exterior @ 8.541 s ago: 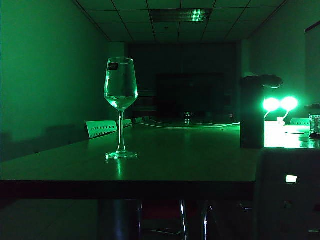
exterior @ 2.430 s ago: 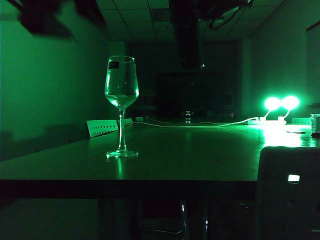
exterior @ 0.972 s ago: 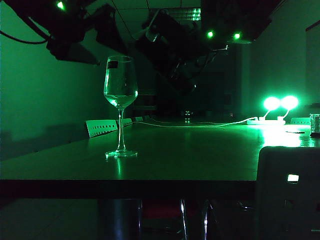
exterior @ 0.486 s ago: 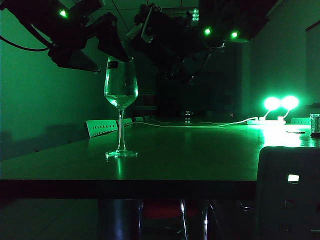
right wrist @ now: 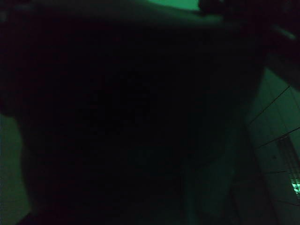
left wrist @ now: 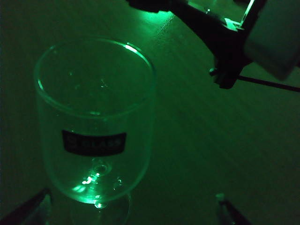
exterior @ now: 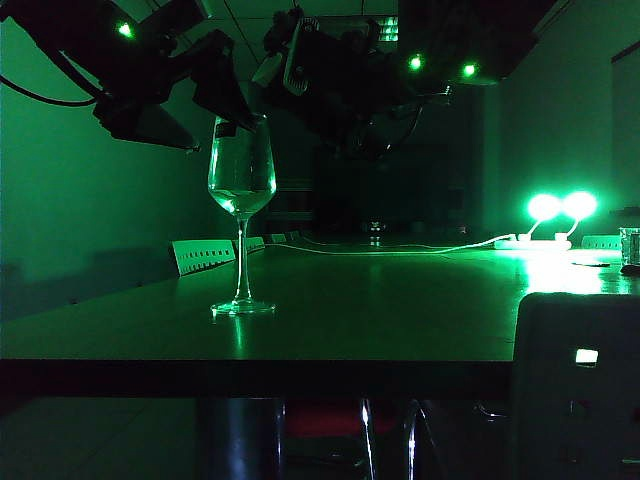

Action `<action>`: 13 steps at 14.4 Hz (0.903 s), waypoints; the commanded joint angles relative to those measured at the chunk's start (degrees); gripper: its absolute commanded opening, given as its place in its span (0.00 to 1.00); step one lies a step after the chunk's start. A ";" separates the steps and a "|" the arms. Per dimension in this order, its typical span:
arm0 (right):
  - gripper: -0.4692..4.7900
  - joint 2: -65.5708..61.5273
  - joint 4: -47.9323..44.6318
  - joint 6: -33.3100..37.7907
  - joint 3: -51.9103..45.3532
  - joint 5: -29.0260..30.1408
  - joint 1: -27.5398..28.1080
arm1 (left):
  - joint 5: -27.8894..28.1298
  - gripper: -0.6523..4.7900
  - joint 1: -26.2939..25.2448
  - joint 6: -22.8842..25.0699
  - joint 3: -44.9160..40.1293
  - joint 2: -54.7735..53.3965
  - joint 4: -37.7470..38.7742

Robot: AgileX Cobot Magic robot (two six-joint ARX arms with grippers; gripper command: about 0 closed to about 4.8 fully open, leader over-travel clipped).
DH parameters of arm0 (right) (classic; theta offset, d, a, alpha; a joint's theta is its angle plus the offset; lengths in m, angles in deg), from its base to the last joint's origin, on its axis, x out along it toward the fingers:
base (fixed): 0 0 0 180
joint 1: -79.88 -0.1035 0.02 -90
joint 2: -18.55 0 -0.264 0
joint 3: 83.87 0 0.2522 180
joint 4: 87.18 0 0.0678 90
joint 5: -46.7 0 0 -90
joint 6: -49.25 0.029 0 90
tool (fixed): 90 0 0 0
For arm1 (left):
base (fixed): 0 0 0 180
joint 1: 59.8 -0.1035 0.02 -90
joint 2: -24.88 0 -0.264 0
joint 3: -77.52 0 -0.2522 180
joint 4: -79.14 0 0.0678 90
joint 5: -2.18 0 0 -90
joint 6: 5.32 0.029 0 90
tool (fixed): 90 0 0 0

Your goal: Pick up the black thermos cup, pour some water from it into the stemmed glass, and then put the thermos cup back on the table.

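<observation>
While lying tipped in the upper middle of the exterior frame, the black thermos cup [exterior: 340, 95] is being held by the right claw [right wrist: 140, 117], closed round its dark body, presumably for pouring. The stemmed glass [exterior: 241, 180] is standing left of centre on the glossy surface [exterior: 400, 310]. The left claw [left wrist: 136, 206], spread wide, is flanking the glass without touching. Dim green room; two lamps [exterior: 560, 207] are glowing at right.

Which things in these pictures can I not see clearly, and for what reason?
- Black thermos cup: right wrist view, a dark mass fills the frame; no outline.
- Right gripper: its fingers lost in that darkness; grip unclear.
- Left gripper: fingers cut off by the frame edge.
- Stemmed glass: foot cut off there.
</observation>
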 commanded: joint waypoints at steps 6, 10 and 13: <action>0.39 1.31 -5.35 -7.56 0.94 1.46 -0.22 | 1.92 1.00 0.07 -0.02 0.33 0.15 0.50; 0.39 1.31 -5.01 -7.13 0.81 2.36 -0.22 | 1.88 1.00 0.07 -0.02 0.33 0.17 0.50; 0.39 1.31 -4.90 -7.13 0.81 2.54 -0.22 | 1.90 1.00 0.07 -0.02 0.33 0.52 0.52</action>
